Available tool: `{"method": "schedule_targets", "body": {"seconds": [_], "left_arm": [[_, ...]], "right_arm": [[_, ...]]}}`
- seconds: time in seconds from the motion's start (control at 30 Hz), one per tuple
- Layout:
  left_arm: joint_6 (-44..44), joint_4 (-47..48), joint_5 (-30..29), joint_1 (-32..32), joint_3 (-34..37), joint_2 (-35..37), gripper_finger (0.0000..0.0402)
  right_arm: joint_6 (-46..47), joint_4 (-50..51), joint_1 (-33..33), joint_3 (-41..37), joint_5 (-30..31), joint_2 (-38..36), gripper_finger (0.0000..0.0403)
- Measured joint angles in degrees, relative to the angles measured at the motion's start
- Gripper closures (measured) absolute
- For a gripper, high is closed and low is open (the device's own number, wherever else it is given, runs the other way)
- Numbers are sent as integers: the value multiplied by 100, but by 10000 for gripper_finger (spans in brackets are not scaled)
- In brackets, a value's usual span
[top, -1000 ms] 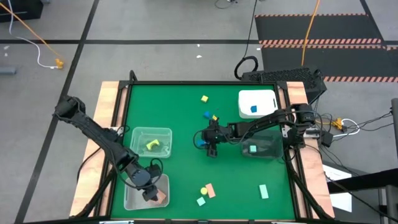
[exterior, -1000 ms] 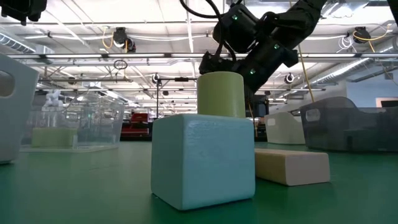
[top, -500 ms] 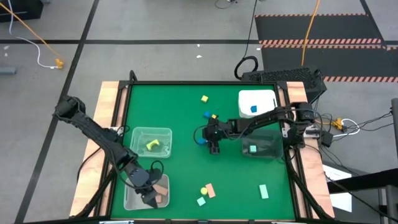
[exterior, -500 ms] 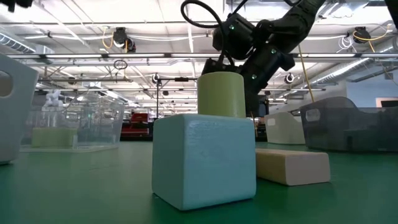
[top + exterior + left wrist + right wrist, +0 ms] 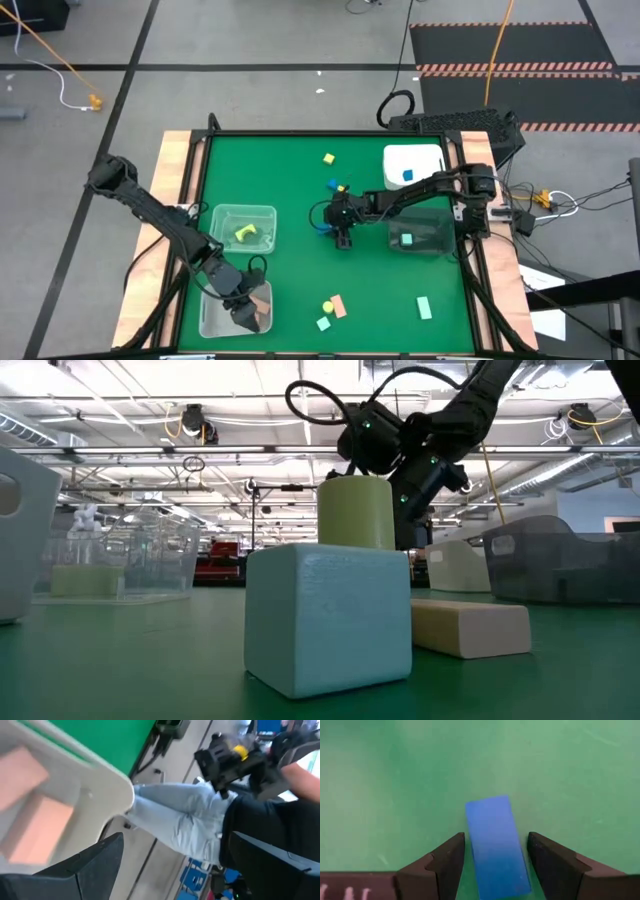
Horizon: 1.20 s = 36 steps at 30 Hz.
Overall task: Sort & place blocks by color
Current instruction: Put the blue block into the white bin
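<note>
A blue bar block [image 5: 496, 845] lies flat on the green table [image 5: 290, 170], seen at mid-table in the high view [image 5: 322, 228]. My right gripper [image 5: 495, 851] is open and tilted down over it, one finger on either side, with a small gap at each. My left gripper [image 5: 243, 312] hangs open over the near-left clear tub [image 5: 212, 322], which holds peach blocks [image 5: 35, 827]. Loose yellow, blue, peach and mint blocks lie about the table.
A clear tub [image 5: 243, 212] holds a yellow block, a white tub [image 5: 415, 158] a blue one, a grey tub [image 5: 425, 238] a mint one. Near the front edge stand a mint cube [image 5: 328, 615], a yellow piece [image 5: 355, 510] and a peach bar [image 5: 468, 625]. A person stands just past the near edge of the table.
My right gripper has sunk toward the blue bar, which has stayed where it lay. My left gripper has tipped up a little over the near-left tub.
</note>
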<state>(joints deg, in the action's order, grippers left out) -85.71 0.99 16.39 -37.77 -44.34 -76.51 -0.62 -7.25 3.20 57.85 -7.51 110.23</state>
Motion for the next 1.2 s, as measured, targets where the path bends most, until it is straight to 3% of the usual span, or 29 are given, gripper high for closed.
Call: {"method": "schedule_targets", "body": {"seconds": [0.13, 0.3, 0.5, 0.7, 0.97, 1.2], "left_arm": [[337, -234, -305, 135, 0, 0, 41], [956, -533, -741, 389, 0, 0, 41], [1665, -515, -752, 721, 0, 0, 41], [2111, -572, -939, 1114, 0, 0, 41], [3323, -821, -1188, 2150, 0, 0, 41], [4585, -917, -562, 3249, 0, 0, 41]], "right_arm": [[449, -96, -13, 8, 48, 137, 219], [621, -278, -26, 2, 36, 105, 292], [743, -40, -31, -25, -13, -177, 292], [747, 73, 55, -19, 61, -1000, 292], [505, 661, 59, -22, 1496, -2314, 292], [286, 503, 55, -16, 2852, -3298, 292]]}}
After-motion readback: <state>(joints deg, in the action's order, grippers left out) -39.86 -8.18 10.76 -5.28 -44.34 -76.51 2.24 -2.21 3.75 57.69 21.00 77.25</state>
